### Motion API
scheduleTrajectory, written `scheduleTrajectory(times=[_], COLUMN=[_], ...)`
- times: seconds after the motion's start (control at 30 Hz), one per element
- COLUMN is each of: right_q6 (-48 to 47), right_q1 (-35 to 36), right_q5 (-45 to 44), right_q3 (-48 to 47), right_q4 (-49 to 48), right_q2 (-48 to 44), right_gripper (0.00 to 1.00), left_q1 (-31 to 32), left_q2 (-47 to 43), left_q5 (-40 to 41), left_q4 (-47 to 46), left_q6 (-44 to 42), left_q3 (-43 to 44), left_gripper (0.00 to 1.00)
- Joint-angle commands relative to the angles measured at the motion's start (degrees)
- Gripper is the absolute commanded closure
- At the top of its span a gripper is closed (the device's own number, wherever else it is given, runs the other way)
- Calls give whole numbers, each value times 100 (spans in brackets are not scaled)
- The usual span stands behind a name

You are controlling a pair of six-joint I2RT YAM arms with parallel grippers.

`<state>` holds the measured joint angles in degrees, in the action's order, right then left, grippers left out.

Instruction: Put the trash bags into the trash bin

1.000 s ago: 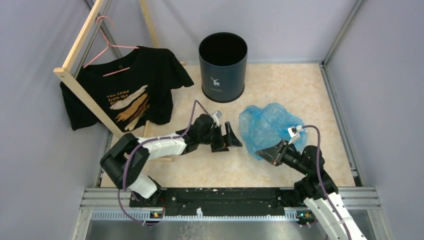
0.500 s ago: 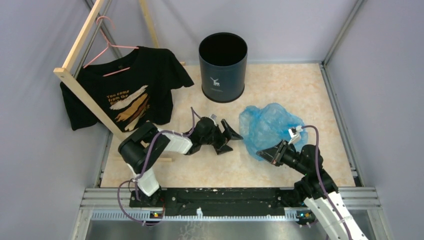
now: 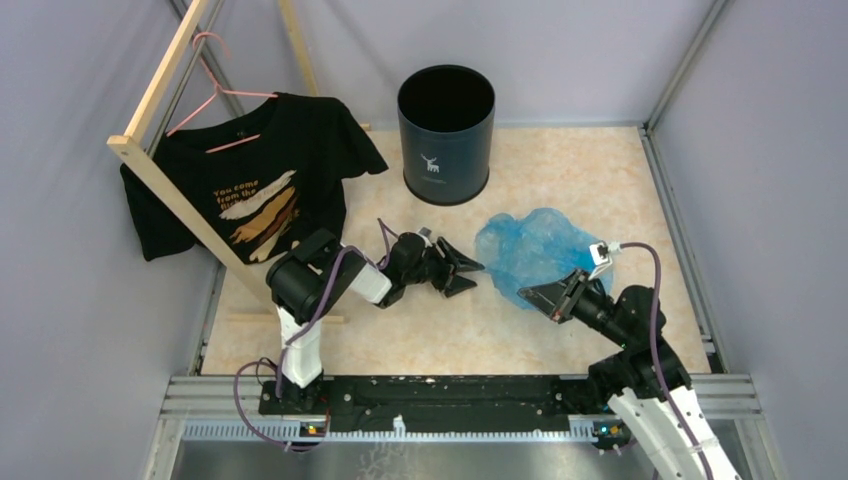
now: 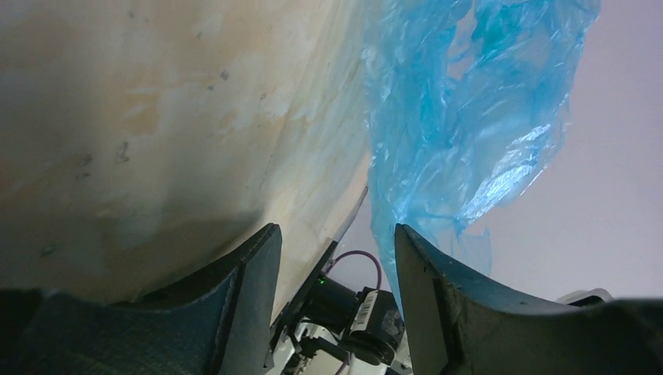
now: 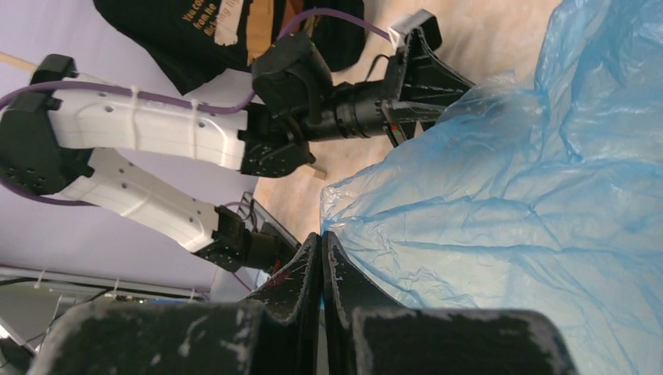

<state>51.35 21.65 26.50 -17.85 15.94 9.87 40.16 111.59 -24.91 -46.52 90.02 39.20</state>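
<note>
As the left claw (image 3: pixel 462 268) is swung across the surface (image 3: pixel 400 330) to the left edge of the trash bag (image 3: pixel 535 250), its jaws are seen drawn in from full spread to a partial gap. Nothing is yet held, though the blue film hangs just ahead of the fingertips in the left wrist view. The right claw (image 3: pixel 530 292) is pressed fully closed on the bag's near edge, which has been raised a little over the past second. A two-sided hold is judged to be forming — likely needed before the limp film can be carried to the trash bin (image 3: pixel 446 130), which stands upright and open-mouthed at the far side, well apart from the bag. Counted in the cell: one bag, one bin, two arms, and one black T-shirt (image 3: pixel 255 190) hung on one pink hanger (image 3: pixel 215 95) from one wooden rack (image 3: pixel 160 95).
</note>
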Motion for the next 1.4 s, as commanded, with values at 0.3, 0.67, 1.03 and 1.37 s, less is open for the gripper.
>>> scheduleTrajectory(times=[0.3, 0.67, 1.03, 1.37], right_q6=[-237, -136, 186, -259], right_q1=[50, 47, 106, 1255], right_q5=[-100, -47, 1616, 727], right_q3=[-465, -460, 115, -250], right_q4=[-173, 133, -686, -1480], right_q2=[254, 182, 827, 2293], right_gripper=[100, 100, 99, 64], left_q1=[160, 62, -88, -87], left_q2=[727, 320, -4226, -6032], left_q5=[-128, 63, 1654, 799], left_q4=[-1665, -1424, 4235, 6230], left_q6=[918, 99, -5769, -7610], left_q3=[108, 308, 1083, 1602], left_gripper=[37, 100, 100, 100])
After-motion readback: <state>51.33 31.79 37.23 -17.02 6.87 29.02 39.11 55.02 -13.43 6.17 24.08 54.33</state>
